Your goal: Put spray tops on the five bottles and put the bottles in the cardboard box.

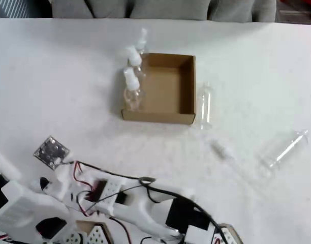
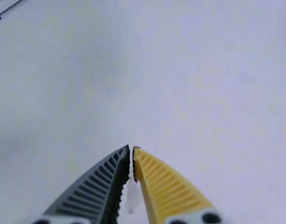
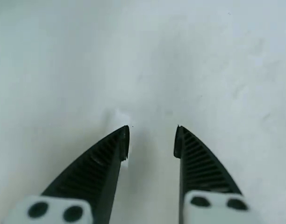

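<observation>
Facing the white table, the left claw is pressed together, the right claw spread.

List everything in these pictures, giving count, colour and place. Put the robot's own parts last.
cardboard box: one, brown, open, mid-table.
bottles with spray tops: three as far as I can tell, clear with white tops, clustered at the box's left wall; inside or outside is unclear.
bottles without tops: two, clear, lying on the table, one beside the box's right wall, the other farther right.
loose spray top: one, white, lying between those two bottles.
table: one, white.
small silvery square: one, near the arms.
arms: two, white with black parts and red and black wires, at the near edge.
left pincer: grey and yellow fingers, shut, over the table.
right pincer: black fingers, open, over the table.
</observation>
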Motion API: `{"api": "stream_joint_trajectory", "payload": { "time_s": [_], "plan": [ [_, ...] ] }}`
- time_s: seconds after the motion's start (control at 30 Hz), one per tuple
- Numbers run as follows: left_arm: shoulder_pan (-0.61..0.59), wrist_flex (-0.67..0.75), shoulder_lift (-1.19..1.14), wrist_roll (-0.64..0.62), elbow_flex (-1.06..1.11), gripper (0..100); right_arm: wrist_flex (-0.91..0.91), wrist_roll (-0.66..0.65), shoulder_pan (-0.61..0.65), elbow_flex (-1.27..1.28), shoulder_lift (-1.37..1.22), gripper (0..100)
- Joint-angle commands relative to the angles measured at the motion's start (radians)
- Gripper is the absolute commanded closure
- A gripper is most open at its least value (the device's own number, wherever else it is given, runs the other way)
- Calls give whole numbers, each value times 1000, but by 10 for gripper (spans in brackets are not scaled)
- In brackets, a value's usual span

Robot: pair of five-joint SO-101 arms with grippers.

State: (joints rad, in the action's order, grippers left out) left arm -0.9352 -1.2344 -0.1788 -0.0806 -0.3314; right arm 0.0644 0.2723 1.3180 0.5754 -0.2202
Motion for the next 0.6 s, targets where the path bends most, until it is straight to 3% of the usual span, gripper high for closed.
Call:
{"api": "stream_joint_trajectory", "payload": {
  "time_s": [0.0, 0.4, 0.57],
  "plan": [
    [-39, 17, 10, -3, -54, 977, 16, 52, 45, -68, 5, 855],
    [-194, 75, 7, -6, -41, 977, 7, 77, 64, -144, -50, 854],
    [-237, 117, 7, -8, -23, 977, -134, 74, 70, -272, -96, 854]
  ]
}}
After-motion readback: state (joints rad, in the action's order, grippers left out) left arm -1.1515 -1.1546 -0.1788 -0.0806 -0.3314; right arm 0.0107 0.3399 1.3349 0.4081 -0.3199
